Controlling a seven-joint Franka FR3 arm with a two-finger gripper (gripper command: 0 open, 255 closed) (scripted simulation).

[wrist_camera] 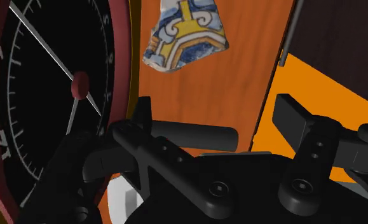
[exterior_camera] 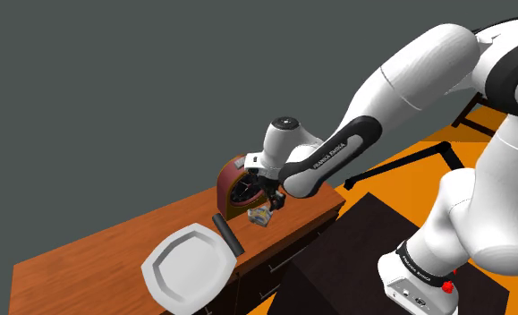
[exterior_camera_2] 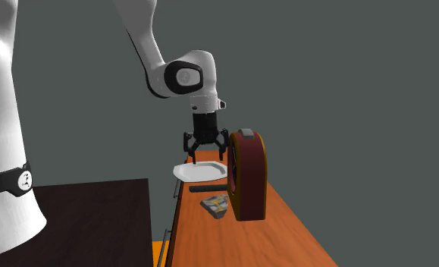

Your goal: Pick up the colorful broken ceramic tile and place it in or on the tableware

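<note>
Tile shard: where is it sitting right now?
In the second exterior view the tile shard lies flat on the wooden table, just left of the red clock's base, with the white plate farther back along the table.

The wooden top (exterior_camera: 91, 253) carries a white plate (exterior_camera: 188, 266), black bar (exterior_camera: 227, 233), red clock (exterior_camera_2: 248, 176) and colorful tile shard (exterior_camera_2: 216, 203).

- Clock (exterior_camera_2: 249, 173): red rim, black face, upright on the table (exterior_camera: 87, 259).
- Black bar (exterior_camera: 226, 233): flat, near the clock.
- Floor (wrist_camera: 316, 89): orange.
</note>
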